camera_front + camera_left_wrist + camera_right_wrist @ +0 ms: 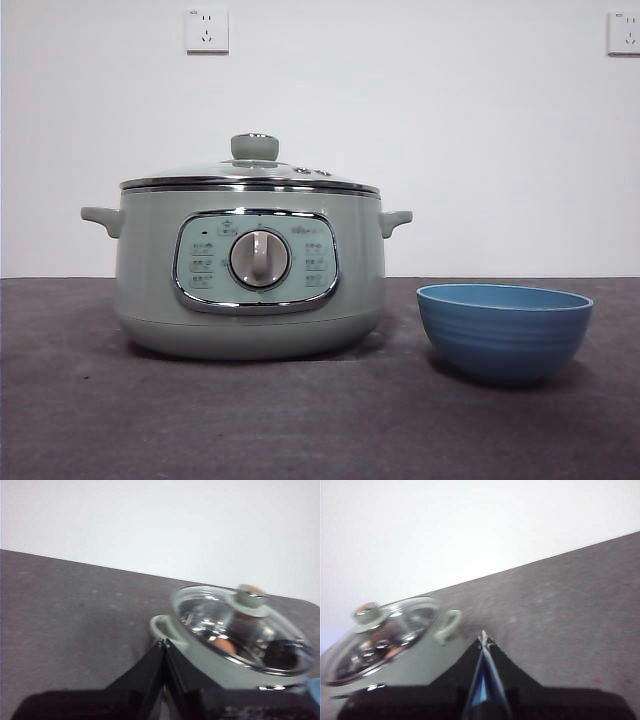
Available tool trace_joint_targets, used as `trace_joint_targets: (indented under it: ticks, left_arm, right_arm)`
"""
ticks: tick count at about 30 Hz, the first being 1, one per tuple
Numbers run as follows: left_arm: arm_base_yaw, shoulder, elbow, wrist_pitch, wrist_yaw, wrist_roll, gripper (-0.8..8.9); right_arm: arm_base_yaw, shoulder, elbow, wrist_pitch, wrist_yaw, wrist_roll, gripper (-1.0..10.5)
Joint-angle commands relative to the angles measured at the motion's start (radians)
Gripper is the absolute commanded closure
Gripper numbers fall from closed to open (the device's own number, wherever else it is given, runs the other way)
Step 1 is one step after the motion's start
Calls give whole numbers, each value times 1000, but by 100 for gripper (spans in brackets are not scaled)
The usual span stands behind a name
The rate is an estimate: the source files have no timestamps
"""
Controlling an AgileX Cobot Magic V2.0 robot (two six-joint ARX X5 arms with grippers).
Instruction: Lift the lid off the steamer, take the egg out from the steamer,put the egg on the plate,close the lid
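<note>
Altogether one lidded steamer point(250, 270), one bowl point(504, 330), two wall sockets point(207, 31).

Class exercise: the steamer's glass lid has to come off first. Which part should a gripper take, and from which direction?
Probably the pale green knob at the centre of the lid, approached from straight above: it stands upright and clear, while the glass dome is wide, shallow and smooth, seated on the steamer.

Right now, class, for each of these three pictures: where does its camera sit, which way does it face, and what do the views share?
Front view: low at table height, facing the pale green round steamer, glass lid and blue ridged bowl; no robot parts.
Left wrist view: above the left pincer, shut, facing the steamer; an egg shows through the lid.
Right wrist view: above the right pincer, shut, steamer beside it.
Shared: all show the steamer, lid on.
</note>
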Motion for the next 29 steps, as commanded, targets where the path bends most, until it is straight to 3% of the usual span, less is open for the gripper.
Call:
trace_joint_targets:
  ticks: [1,11,14,21,29]
  left_arm:
    - [1,37,68,-42,48,-1,820]
    - [1,230,318,-232,276,113,820]
    - [1,291,375,-298,334,160,820]
    - [1,404,476,-428,449,259,820]
    - [1,435,501,-440,447,269,808]
  right_arm:
    - [1,86,85,-31,-67,-25,958]
    - [3,478,486,-352,-369,-309,958]
    - [18,575,603,-473,-423,-404,958]
    - [81,712,771,-728,-424,-556,958]
    - [131,726,775,-745,-413,-566,937]
